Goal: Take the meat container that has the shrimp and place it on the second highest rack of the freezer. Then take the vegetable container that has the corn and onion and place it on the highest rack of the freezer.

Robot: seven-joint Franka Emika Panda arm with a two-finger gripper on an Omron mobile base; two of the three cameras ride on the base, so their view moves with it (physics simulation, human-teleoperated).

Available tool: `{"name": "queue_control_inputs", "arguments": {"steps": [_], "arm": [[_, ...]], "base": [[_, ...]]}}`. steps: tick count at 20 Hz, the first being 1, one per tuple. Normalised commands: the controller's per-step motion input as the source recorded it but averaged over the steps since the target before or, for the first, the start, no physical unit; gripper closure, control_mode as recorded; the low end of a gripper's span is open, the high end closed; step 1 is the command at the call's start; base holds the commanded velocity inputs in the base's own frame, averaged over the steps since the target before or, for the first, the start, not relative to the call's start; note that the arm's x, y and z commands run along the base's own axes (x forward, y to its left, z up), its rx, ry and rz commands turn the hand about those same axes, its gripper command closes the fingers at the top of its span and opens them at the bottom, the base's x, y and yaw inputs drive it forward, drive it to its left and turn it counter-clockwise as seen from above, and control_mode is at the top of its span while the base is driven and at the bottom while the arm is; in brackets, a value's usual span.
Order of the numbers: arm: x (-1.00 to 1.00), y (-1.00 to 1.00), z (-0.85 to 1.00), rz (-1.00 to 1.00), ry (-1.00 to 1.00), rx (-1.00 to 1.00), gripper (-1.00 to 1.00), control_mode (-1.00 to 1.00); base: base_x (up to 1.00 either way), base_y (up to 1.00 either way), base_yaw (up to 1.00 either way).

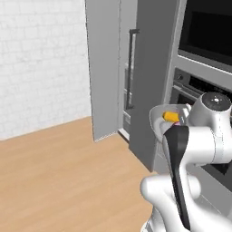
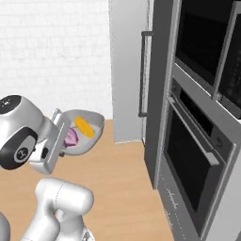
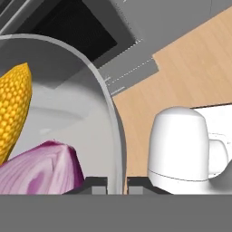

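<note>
My gripper [image 3: 117,181] is shut on the rim of the grey vegetable container [image 3: 68,113], pinching its thin wall between the two fingertips. Inside lie the yellow corn [image 3: 13,108] and the purple onion [image 3: 41,170]. From the right base view the container [image 2: 94,118] hangs tilted in front of the hand, with the corn [image 2: 84,127] and onion [image 2: 70,137] showing. The left base view has the container [image 1: 156,118] and corn [image 1: 171,117] just behind my wrist. The tall grey freezer [image 1: 149,68] stands ahead, its racks partly showing between its panels. The meat container with the shrimp is out of view.
A grey freezer door panel [image 1: 103,68] stands beside a dark bar handle [image 1: 131,68]. The black-glass wall oven [image 2: 197,141] fills the cabinet on the right. Wooden floor [image 1: 54,172] stretches to the left, up to a white brick wall [image 1: 41,59].
</note>
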Motion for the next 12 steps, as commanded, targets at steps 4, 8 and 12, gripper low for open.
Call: {"name": "queue_control_inputs", "arguments": {"steps": [4,8,12], "arm": [[0.0,0.0,0.0,0.0,0.0,0.0,1.0,1.0],[0.0,0.0,0.0,0.0,0.0,0.0,1.0,1.0],[0.0,0.0,0.0,0.0,0.0,0.0,1.0,1.0]], "base": [[1.0,0.54,-0.06],[1.0,0.82,-0.17],[1.0,0.99,-0.3]]}}
